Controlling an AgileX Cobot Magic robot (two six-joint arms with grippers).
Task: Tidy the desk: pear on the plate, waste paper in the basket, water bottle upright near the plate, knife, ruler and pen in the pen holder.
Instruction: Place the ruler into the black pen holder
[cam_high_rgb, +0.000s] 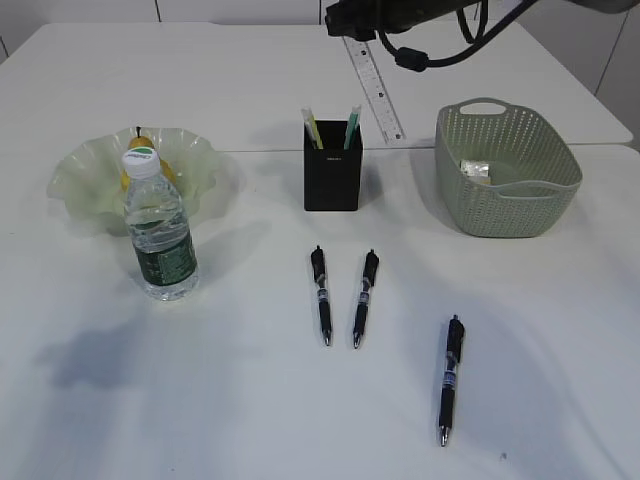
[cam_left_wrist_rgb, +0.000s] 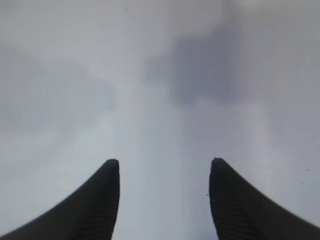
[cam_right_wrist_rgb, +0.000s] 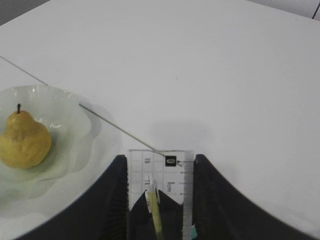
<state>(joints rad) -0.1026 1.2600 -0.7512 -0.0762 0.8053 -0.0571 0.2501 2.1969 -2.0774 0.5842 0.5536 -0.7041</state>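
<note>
My right gripper (cam_high_rgb: 356, 30) (cam_right_wrist_rgb: 160, 162) is shut on the clear ruler (cam_high_rgb: 375, 88) (cam_right_wrist_rgb: 161, 172), which hangs slanted above the black pen holder (cam_high_rgb: 332, 166) (cam_right_wrist_rgb: 145, 220). Two knives, one yellow (cam_high_rgb: 312, 128) (cam_right_wrist_rgb: 156, 215) and one green (cam_high_rgb: 352, 127), stand in the holder. Three pens (cam_high_rgb: 321, 295) (cam_high_rgb: 364, 297) (cam_high_rgb: 450, 378) lie on the desk (cam_high_rgb: 250, 400). The pear (cam_high_rgb: 140, 143) (cam_right_wrist_rgb: 24, 140) sits on the plate (cam_high_rgb: 90, 175) (cam_right_wrist_rgb: 70, 125). The water bottle (cam_high_rgb: 160, 225) stands upright in front of the plate. Waste paper (cam_high_rgb: 475, 168) lies in the basket (cam_high_rgb: 505, 185). My left gripper (cam_left_wrist_rgb: 165, 162) is open over bare desk.
A seam between two tabletops (cam_high_rgb: 250, 150) runs behind the pen holder and the plate. The basket stands to the right of the holder. The left arm is out of the exterior view; its shadow (cam_high_rgb: 90, 360) falls on the front left of the desk.
</note>
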